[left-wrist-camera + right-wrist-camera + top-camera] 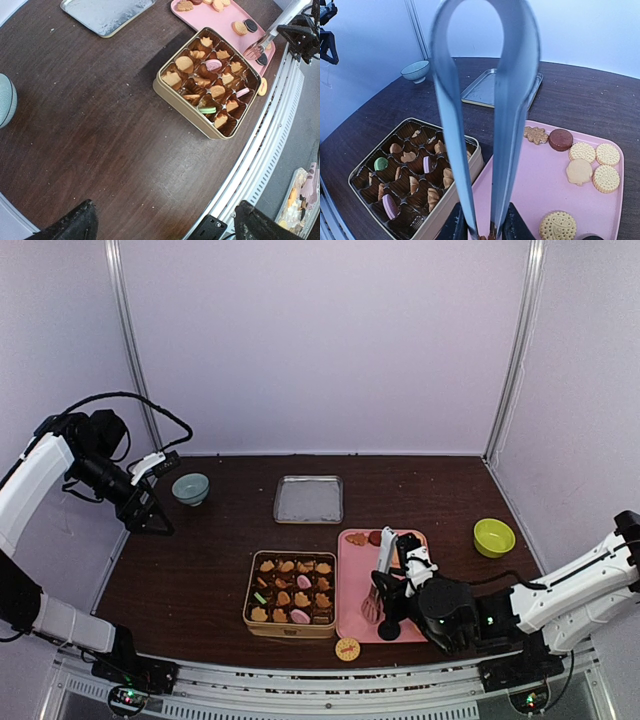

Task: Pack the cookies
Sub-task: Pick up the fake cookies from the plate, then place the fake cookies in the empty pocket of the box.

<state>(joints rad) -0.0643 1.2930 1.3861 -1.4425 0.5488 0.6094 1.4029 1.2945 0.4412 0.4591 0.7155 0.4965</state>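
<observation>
The cookies lie in three places. Several fill the paper cups of a gold tin (pixel 291 592), which also shows in the left wrist view (pixel 207 80) and the right wrist view (pixel 415 172). Others lie loose on a pink tray (pixel 350 585), round tan ones and a brown one (pixel 580 171). One orange cookie (pixel 347 648) lies on the table in front of the tray. My right gripper (pixel 393 592) (pixel 486 227) is shut on metal tongs (pixel 512 100) held upright over the tray's left edge; their tips point down. My left gripper (pixel 150 515) (pixel 165 222) is open and empty, raised at the far left.
A metal lid (pixel 308 498) lies behind the tin. A blue-grey bowl (pixel 190 488) stands at the back left, beside my left gripper. A green bowl (pixel 494 537) stands at the right. The table's front rail (pixel 320 690) runs just before the tin and tray.
</observation>
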